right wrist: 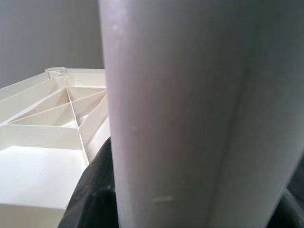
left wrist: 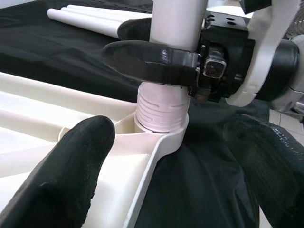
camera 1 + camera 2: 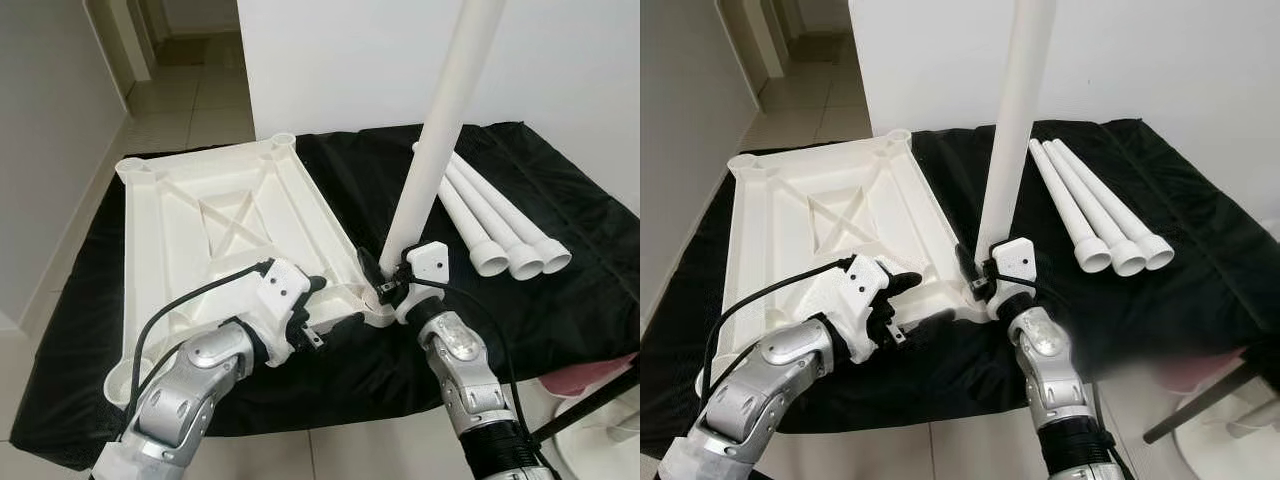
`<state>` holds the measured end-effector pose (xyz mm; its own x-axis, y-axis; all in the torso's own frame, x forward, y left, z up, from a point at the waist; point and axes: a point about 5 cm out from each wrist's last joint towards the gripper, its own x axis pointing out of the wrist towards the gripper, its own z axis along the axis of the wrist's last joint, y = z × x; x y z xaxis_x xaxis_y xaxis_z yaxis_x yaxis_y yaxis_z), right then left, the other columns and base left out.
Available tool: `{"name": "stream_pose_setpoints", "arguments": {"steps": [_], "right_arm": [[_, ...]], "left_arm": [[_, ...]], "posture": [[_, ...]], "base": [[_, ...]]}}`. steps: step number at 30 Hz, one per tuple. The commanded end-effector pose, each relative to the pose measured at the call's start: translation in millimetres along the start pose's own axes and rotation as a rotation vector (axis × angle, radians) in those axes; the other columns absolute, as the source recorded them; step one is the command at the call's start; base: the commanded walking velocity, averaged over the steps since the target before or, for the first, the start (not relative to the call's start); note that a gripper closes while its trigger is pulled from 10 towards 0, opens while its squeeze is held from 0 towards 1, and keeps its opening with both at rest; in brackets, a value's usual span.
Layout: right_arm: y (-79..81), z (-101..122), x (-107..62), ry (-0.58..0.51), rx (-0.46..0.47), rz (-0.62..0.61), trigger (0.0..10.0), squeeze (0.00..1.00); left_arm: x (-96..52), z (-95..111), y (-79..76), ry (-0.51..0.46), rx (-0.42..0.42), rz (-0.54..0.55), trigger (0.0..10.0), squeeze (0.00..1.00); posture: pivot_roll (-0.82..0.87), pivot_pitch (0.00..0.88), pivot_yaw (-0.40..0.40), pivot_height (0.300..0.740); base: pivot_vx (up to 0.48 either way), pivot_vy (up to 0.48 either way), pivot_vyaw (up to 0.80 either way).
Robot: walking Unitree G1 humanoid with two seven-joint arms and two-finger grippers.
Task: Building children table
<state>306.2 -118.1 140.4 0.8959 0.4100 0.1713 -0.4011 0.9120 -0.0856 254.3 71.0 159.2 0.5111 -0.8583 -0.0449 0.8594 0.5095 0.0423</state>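
I'm gripping with the right gripper (image 3: 383, 283) clamped round one upright table leg (image 3: 432, 150), its threaded end sitting in the tabletop's (image 3: 215, 215) near corner socket, left gripper (image 3: 322, 318) spread open beside it, three spare legs (image 3: 490, 222) lying right.

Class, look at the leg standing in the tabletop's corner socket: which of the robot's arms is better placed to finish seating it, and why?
Right. The right gripper already clamps the upright leg just above the corner socket; the left gripper, jaws open, sits beside the tabletop.

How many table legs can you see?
4. One leg stands in the tabletop corner, held by the right gripper. Three legs lie on the black cloth beside it.
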Motion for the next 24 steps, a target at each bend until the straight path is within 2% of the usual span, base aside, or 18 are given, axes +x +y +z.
{"name": "stream_pose_setpoints", "arguments": {"steps": [1, 6, 10, 12, 14, 15, 16, 17, 20, 24], "right_arm": [[4.7, -24.1, -6.6, 0.126, 0.039, -0.002, 10.0, 0.0], [4.2, -25.5, -6.8, 0.13, 0.031, -0.009, 10.0, 0.0], [6.1, -21.3, -7.4, 0.114, -0.034, -0.036, 10.0, 0.0], [6.4, -20.5, -9.0, 0.106, -0.035, -0.073, 10.0, 0.0], [3.8, -20.2, -10.7, 0.1, -0.008, -0.153, 10.0, 0.0], [3.8, -20.2, -10.7, 0.1, -0.008, -0.153, 10.0, 0.0], [3.7, -21.1, -12.2, 0.093, -0.003, -0.213, 10.0, 0.0], [3.7, -21.1, -12.2, 0.093, -0.003, -0.213, 10.0, 0.0], [7.8, -28.2, -15.1, 0.102, 0.074, -0.377, 10.0, 0.0], [9.5, -33.1, -15.3, 0.118, 0.116, -0.439, 10.0, 0.0]], "left_arm": [[0.0, -1.7, 6.3, 0.009, 0.013, 0.069, 10.0, 0.0], [1.5, -2.5, 6.1, 0.006, 0.013, 0.078, 10.0, 0.0], [0.6, -4.0, 5.2, 0.007, 0.015, 0.09, 10.0, 0.0], [0.9, -3.7, 4.3, 0.004, 0.012, 0.095, 10.0, 0.0], [1.1, -3.6, 3.5, 0.004, 0.013, 0.096, 10.0, 0.0], [1.1, -3.6, 3.5, 0.004, 0.013, 0.096, 10.0, 0.0], [0.7, -4.4, 3.5, 0.005, 0.014, 0.099, 10.0, 0.0], [0.7, -4.4, 3.5, 0.005, 0.014, 0.099, 10.0, 0.0], [-1.2, -2.4, 3.9, 0.0, 0.015, 0.113, 10.0, 0.0], [-2.9, -3.6, 3.8, 0.005, 0.02, 0.12, 10.0, 0.0]], "posture": [[-0.05, 0.03, 0.043, 0.74], [-0.05, 0.036, 0.038, 0.74], [-0.05, 0.043, 0.033, 0.74], [-0.05, 0.043, 0.031, 0.74], [-0.04, 0.045, 0.029, 0.74], [-0.04, 0.045, 0.029, 0.74], [-0.03, 0.048, 0.026, 0.74], [-0.03, 0.048, 0.026, 0.74], [-0.01, 0.045, 0.027, 0.74], [0.0, 0.035, 0.034, 0.74]], "base": [[0.0, 0.0, 0.0], [0.0, 0.0, 0.0], [0.0, 0.0, 0.0], [0.0, 0.0, 0.0], [0.0, 0.0, 0.0], [0.0, 0.0, 0.0], [0.0, 0.0, 0.0], [0.0, 0.0, 0.0], [0.0, 0.0, 0.0], [0.0, 0.0, 0.0]]}}
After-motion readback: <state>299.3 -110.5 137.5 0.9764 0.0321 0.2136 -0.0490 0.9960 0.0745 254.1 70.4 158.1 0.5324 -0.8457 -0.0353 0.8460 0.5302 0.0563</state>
